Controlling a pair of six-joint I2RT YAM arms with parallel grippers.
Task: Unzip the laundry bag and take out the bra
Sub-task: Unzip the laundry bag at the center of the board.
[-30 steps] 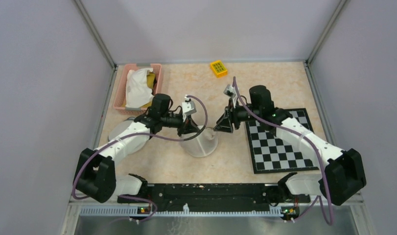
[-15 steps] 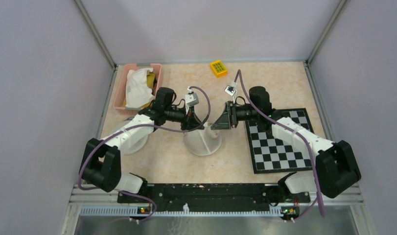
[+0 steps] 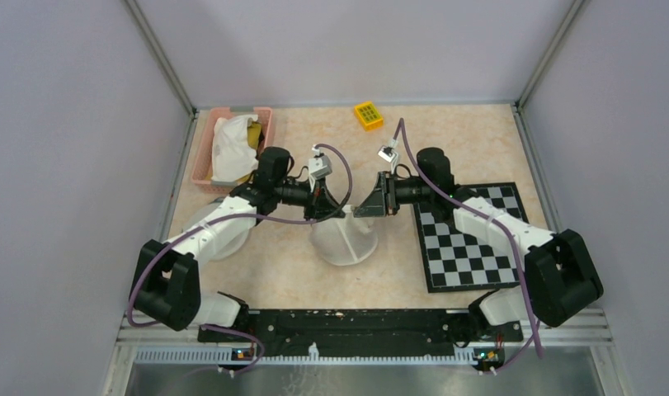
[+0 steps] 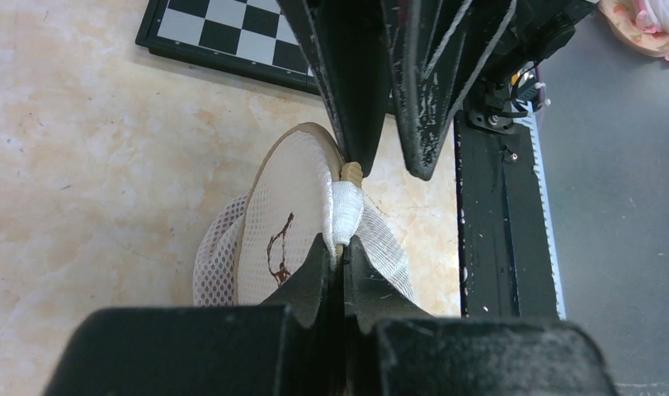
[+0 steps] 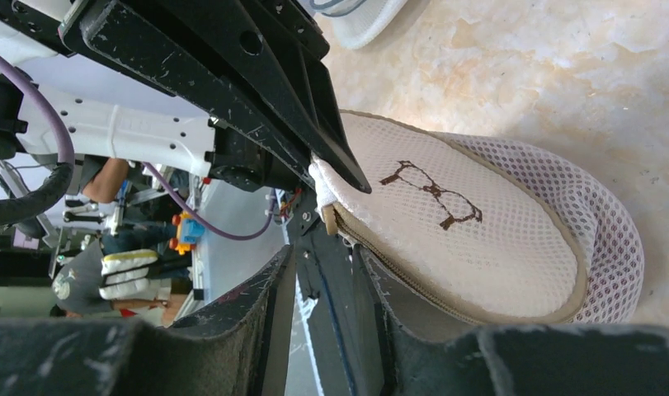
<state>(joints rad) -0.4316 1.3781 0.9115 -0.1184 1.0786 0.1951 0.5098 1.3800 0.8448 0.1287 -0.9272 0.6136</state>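
The laundry bag (image 3: 344,239) is a white mesh dome with a tan zip rim and a brown bra drawing, at the table's middle. My left gripper (image 3: 336,209) is shut on the white fabric tab at the bag's top edge (image 4: 337,246) and holds that edge up. The bag also shows in the left wrist view (image 4: 288,210). My right gripper (image 3: 360,211) faces it, open and empty (image 5: 324,266), its jaws just beside the tab end of the zip. The zip (image 5: 413,290) looks closed along the rim. The bra is hidden.
A pink basket (image 3: 269,124) with white cloth stands at the back left. A yellow block (image 3: 368,115) lies at the back. A chessboard (image 3: 471,239) lies under my right arm. A white round mesh item lies under my left arm.
The left gripper has moved up and slightly back, drawing closer to the right one. The bag's top edge has risen with the left gripper, so the bag stands taller.
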